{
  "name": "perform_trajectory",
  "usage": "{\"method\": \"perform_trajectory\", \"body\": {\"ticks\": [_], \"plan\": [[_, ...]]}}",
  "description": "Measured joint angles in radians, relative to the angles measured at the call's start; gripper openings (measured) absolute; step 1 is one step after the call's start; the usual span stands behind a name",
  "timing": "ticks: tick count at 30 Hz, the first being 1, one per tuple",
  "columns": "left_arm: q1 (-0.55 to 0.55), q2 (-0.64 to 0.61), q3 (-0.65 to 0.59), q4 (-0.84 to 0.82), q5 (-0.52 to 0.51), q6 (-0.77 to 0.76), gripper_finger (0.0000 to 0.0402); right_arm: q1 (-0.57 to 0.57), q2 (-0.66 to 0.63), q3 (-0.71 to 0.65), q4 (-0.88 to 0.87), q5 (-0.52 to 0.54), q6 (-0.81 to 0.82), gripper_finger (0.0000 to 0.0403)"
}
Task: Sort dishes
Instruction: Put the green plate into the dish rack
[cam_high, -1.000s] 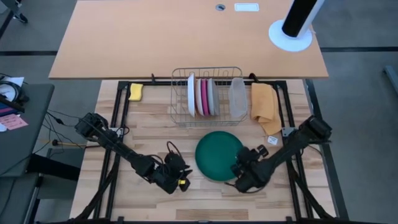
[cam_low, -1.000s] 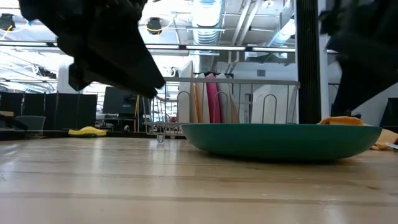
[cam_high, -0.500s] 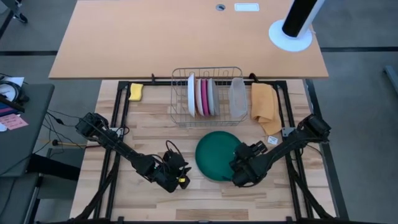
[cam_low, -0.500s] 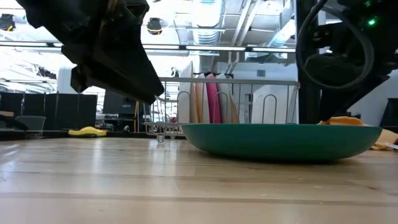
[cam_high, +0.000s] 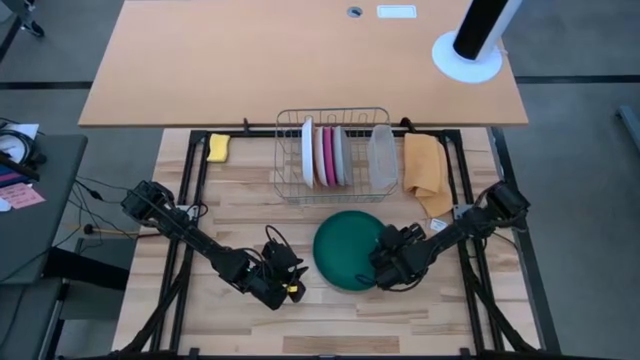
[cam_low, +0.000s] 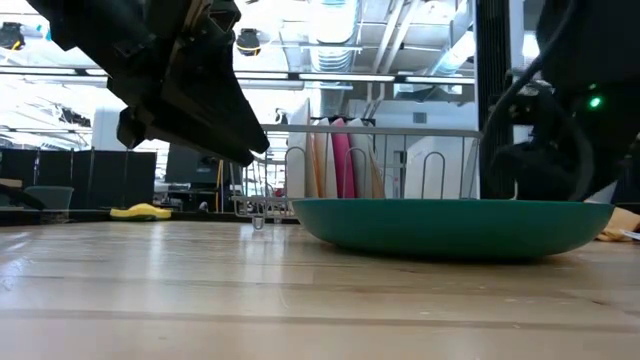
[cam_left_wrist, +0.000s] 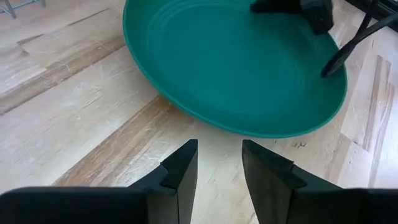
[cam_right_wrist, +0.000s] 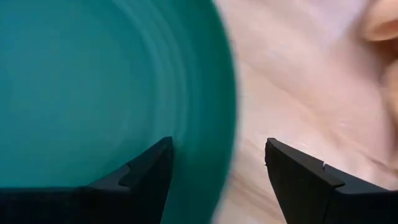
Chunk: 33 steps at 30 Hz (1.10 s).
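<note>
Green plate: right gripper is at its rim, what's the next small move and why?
Probably lower the right gripper and close on the green plate. Its fingers are open and straddle the plate's right rim, one over the inside, one over the table. The plate lies flat; the left gripper waits open beside it.

green plate (cam_right_wrist: 93, 87) blurred, cut off

Lone plate (cam_high: 349, 250) flat on table (cam_high: 230, 210) at lower centre. Rack (cam_high: 332, 155) just above it, holding upright plates (cam_high: 325, 155) and tub (cam_high: 382, 157). Sponge (cam_high: 218, 148) left of rack, cloth (cam_high: 425, 170) right.
</note>
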Motion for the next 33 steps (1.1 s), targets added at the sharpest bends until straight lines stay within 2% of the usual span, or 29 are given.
{"method": "perform_trajectory", "body": {"ticks": [6, 18, 23, 33], "plan": [[0.0, 0.0, 0.0, -0.002, 0.0, 0.002, 0.0121, -0.036, -0.001, -0.041, 0.159, -0.019, -0.092, 0.0221], [0.0, 0.0, 0.0, -0.005, 0.003, 0.003, 0.0121, -0.038, -0.003, -0.043, 0.183, -0.026, -0.112, 0.0086], [0.0, 0.0, 0.0, -0.005, 0.003, 0.003, 0.0121, -0.038, -0.003, -0.042, 0.192, -0.017, -0.126, 0.0069], [0.0, 0.0, 0.0, -0.005, -0.007, 0.036, 0.0121, -0.008, 0.001, -0.004, 0.132, 0.02, -0.134, 0.0064]]}}
